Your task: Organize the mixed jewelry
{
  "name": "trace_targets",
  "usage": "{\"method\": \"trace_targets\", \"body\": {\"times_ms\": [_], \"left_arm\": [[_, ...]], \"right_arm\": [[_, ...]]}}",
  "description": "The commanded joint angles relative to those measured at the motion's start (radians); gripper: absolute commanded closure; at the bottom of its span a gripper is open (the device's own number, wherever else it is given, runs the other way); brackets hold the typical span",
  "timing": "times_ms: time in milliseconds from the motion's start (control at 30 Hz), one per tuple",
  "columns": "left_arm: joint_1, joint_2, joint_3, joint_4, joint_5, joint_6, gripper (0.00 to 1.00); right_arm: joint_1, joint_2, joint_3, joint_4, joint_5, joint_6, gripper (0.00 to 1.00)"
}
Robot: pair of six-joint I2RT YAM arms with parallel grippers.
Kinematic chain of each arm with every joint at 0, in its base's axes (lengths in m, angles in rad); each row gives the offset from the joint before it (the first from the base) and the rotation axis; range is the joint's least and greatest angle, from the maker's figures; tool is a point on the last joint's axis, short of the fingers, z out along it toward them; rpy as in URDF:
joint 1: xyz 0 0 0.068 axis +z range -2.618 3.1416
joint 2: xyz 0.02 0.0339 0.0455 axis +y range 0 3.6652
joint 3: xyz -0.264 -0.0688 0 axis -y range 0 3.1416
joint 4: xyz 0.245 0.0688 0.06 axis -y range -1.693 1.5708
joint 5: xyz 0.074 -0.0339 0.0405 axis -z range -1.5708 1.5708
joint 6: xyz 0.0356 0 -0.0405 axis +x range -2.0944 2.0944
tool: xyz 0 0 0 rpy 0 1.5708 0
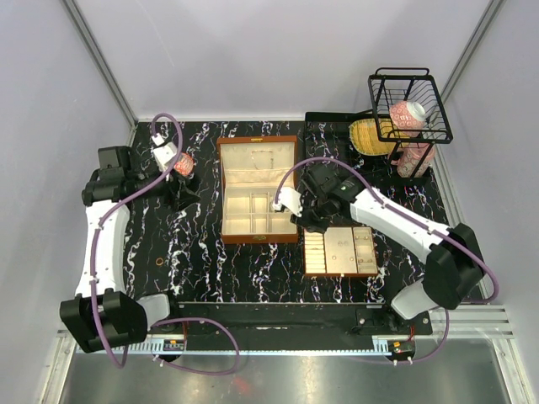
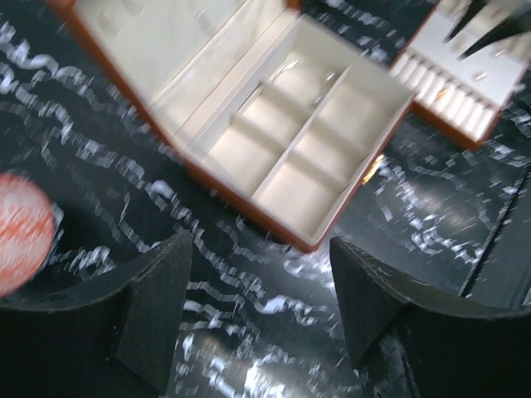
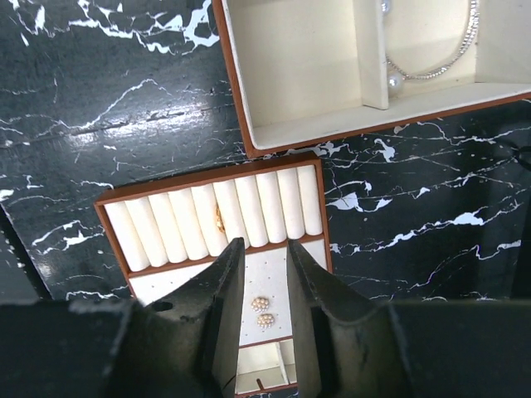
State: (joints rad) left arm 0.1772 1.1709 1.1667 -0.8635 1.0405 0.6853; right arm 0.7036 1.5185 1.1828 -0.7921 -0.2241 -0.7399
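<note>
The brown wooden box point(image 1: 257, 189) stands open at mid table, and a silvery chain with a pearl point(image 3: 431, 70) lies in one cream compartment. The flat cream tray point(image 1: 339, 250) lies to its right. It holds a gold ring point(image 3: 219, 217) between its rolls and two pearl cluster studs point(image 3: 263, 311) on its pad. A tiny coppery ring point(image 1: 162, 263) lies on the table at front left. My right gripper point(image 3: 265, 249) hovers over the tray, narrowly open and empty. My left gripper point(image 2: 261, 290) is open and empty, left of the box point(image 2: 282, 141); that view is blurred.
A red-and-white bowl point(image 1: 184, 163) sits by the left gripper. A black wire basket point(image 1: 410, 105) holding a can stands at the back right, with a yellow object point(image 1: 370, 135) and a pink can point(image 1: 417, 156) beside it. Grey walls enclose the table.
</note>
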Motion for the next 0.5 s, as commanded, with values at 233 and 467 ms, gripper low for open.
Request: {"method": "trace_targets", "body": {"times_ms": [233, 467], "left_arm": [[0.29, -0.076, -0.085, -0.155, -0.289, 0.249, 0.31], [0.331, -0.189, -0.205, -0.114, -0.439, 0.258, 0.3]], "right_arm": [[-0.064, -0.096, -0.023, 0.093, 0.014, 0.174, 0.68], [-0.219, -0.135, -0.035, 0.1, -0.109, 0.26, 0.68]]}}
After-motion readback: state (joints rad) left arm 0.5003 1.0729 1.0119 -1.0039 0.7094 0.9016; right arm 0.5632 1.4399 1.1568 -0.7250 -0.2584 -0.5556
